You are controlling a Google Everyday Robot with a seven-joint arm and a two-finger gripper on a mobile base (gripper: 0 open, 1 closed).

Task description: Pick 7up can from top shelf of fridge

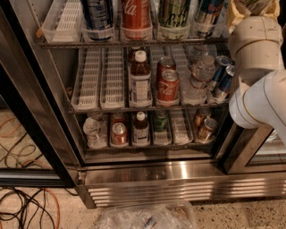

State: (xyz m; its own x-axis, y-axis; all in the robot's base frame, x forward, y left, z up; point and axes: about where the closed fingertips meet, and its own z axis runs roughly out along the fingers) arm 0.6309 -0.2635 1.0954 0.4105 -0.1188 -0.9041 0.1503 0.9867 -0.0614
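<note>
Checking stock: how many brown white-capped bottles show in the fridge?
2 bottles: one on the middle rack, one on the bottom rack just below. Others may hide behind. The pincer is partly in view at top right, above the arm.

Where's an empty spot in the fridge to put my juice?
Two empty white lanes left of the brown bottle on the middle rack, and the empty tray left of the blue can up top. The right side is crowded by the white arm; the gripper is partly in view at top right.

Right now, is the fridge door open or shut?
Open: the fridge door frame stands swung aside at left. The gripper is partly in view at top right, with the arm.
</note>
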